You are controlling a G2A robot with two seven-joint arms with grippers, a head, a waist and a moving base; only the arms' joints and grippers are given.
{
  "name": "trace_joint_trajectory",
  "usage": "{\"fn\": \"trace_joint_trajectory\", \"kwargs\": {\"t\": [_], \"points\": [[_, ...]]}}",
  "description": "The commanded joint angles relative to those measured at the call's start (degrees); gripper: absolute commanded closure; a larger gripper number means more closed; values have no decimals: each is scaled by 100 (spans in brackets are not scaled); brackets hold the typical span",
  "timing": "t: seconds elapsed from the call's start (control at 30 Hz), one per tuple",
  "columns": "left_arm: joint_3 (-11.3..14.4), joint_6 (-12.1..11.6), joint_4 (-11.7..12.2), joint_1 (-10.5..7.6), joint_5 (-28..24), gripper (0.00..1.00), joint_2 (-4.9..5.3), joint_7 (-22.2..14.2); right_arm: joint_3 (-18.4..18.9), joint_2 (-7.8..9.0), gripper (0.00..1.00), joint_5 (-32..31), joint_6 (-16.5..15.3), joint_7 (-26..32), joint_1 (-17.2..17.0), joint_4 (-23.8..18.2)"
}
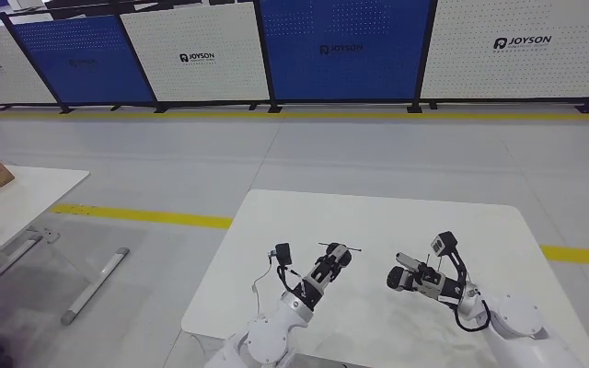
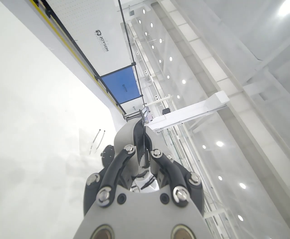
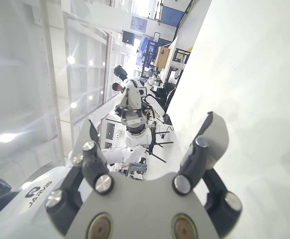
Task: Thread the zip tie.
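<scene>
- While L gripper (image 2: 143, 127) pinches the zip tie (image 1: 340, 247) between its tips, strap sticks out either side.
- R gripper (image 3: 150, 118) spread, empty, near it.
- No loop seen; threading prob. not begun.

The right gripper (image 3: 150, 118) has its two grey fingers (image 3: 216, 135) spread wide apart with nothing between them, one finger lying over the white table (image 3: 244, 68). Past the gap, farther off, the left gripper (image 3: 129, 95) stands on the end of its white arm, just beside the table's edge. Well behind it, a brown cardboard box (image 3: 162, 56) sits near a blue panel (image 3: 172, 13).
</scene>
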Motion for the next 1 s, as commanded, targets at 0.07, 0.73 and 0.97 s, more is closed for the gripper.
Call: {"fn": "trace_joint_trajectory", "kwargs": {"t": [0.07,0.73,0.97], "points": [[-383,-73,-824,462,-276,100,104,-545,0,0,0,0,0,0,0,0],[-838,-357,-1970,1097,-488,100,193,-625,0,0,0,0,0,0,0,0],[-601,226,-2203,646,-990,100,90,95,0,0,0,0,0,0,0,0]]}}
